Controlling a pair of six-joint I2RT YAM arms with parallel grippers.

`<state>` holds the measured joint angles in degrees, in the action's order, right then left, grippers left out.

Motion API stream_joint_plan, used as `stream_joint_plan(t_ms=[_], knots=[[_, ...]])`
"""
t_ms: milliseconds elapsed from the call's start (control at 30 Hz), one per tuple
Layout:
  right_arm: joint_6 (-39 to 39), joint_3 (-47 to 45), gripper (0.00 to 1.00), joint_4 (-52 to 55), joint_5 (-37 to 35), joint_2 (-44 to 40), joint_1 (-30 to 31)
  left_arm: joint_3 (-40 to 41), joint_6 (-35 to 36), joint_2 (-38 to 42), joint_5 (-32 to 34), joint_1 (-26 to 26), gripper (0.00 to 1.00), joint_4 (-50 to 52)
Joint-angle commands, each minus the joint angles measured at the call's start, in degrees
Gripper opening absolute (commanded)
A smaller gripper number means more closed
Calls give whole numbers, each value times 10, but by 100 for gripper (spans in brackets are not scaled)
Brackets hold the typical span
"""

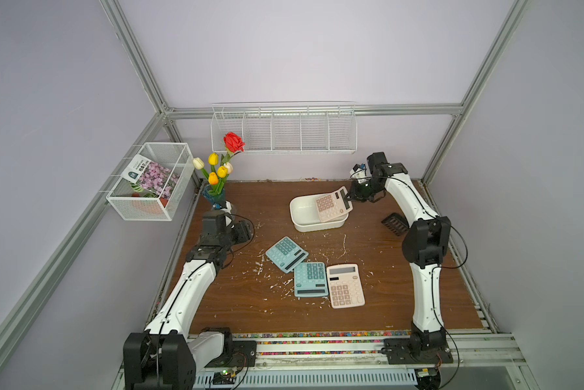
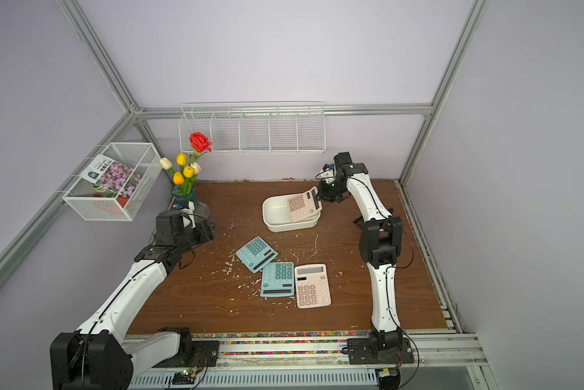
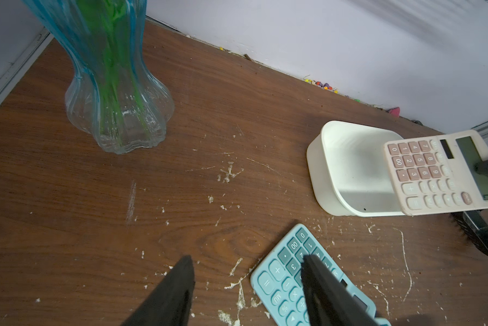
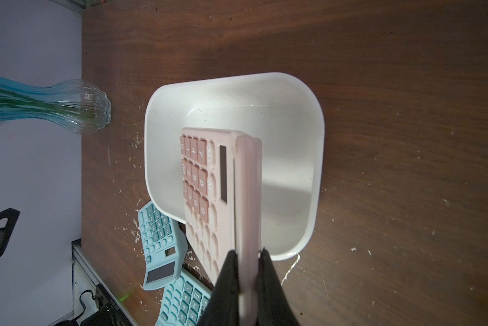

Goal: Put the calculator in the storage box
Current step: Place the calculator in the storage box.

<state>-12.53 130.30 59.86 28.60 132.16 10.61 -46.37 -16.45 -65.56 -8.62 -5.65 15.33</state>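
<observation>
**A:** The right gripper (image 4: 248, 252) has its black fingers pinching the display end of the pink calculator (image 4: 209, 214). It hangs over the right end of the storage box (image 4: 288, 175), toward the back edge of the table (image 1: 402, 304).

**B:** So the placing step looks to be in hand. And the left gripper (image 3: 247, 257)?

**A:** Its fingers are spread and empty, above bare table to the left of the blue calculators.

**B:** Which way does the pink one point?

**A:** It is face up and tilted. The display end is high, toward the table's right edge, and the key end dips leftward into the box. Its long axis runs roughly along the box's length. Whether it touches the box floor cannot be told.

**B:** Then the next move probably calls for lowering it flat inside the rim, then spreading the fingers.
</observation>
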Motion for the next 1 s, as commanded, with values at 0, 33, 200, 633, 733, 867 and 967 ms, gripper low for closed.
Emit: stream_joint_plan(t_ms=[0, 33, 200, 633, 733, 867, 967], knots=[[-18, 19, 0, -26, 16, 17, 5, 0, 0, 4, 8, -1, 65, 6], [-20, 21, 0, -30, 16, 22, 5, 0, -1, 4, 10, -1, 65, 6], [-24, 41, 0, -33, 12, 48, 11, -1, 0, 2, 9, -1, 65, 7], [-49, 52, 0, -71, 1, 86, 20, -2, 1, 0, 9, -1, 65, 8], [-48, 53, 0, -70, 2, 91, 20, -3, 1, -1, 8, -1, 65, 8], [-48, 54, 0, -70, 3, 98, 19, -3, 2, -1, 8, -1, 65, 8], [-47, 55, 0, -69, 1, 102, 17, -3, 2, -1, 8, -1, 65, 8]])
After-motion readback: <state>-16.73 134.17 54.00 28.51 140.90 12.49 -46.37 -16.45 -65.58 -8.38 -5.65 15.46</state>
